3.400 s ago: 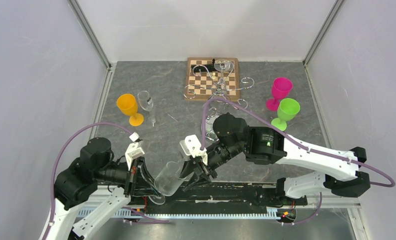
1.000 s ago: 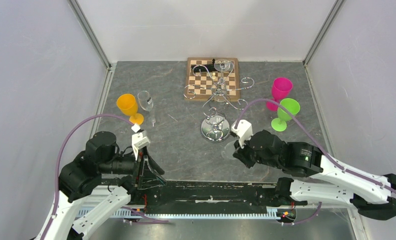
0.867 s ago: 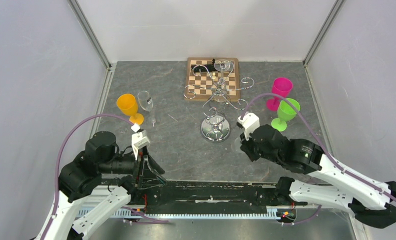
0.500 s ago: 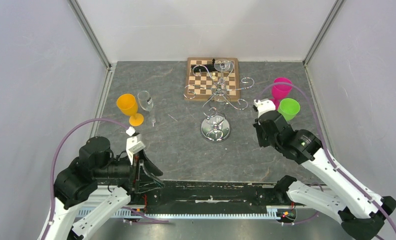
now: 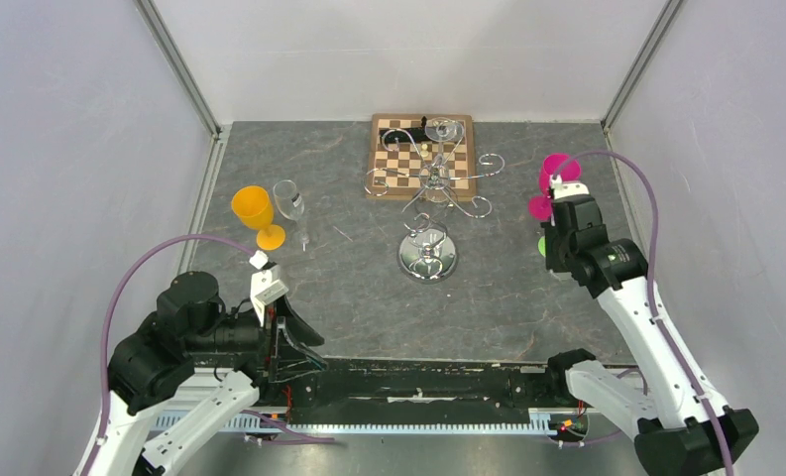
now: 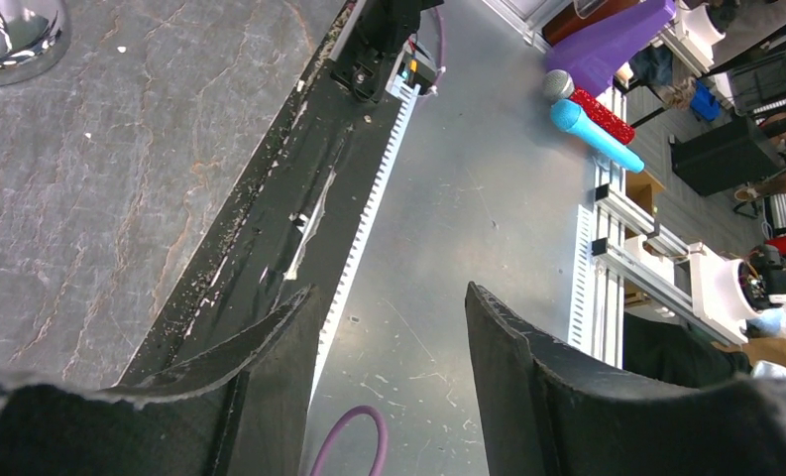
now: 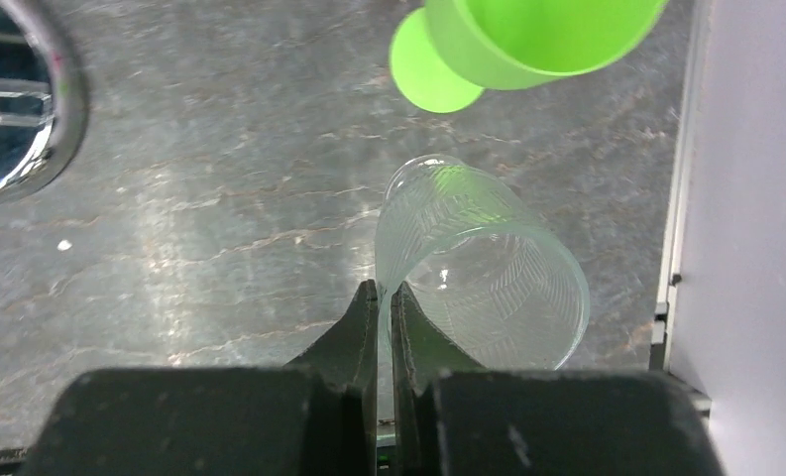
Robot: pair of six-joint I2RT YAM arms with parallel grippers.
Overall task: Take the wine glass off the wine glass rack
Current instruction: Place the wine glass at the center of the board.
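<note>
Swinging away from the middle of the grey stone-patterned table (image 5: 369, 297), the white-and-black right arm (image 5: 626, 293) has crossed to the right-hand side in the last few seconds, leaving the left arm (image 5: 175, 347) parked at the near edge. The shiny silver wire wine glass rack (image 5: 427, 256), with its round mirrored base, now stands well apart from both arms, in front of the wooden chessboard (image 5: 403, 159). The clear ribbed wine glass (image 7: 488, 288) is off the rack (so the lifting looks done) and hangs tilted just beside the bright green plastic goblet (image 7: 527, 30). The right gripper (image 7: 381, 297) pinches the glass's wall at the rim between nearly touching fingers. The left gripper (image 6: 389, 297) is spread and empty. Setting the glass down seems all that remains.
</note>
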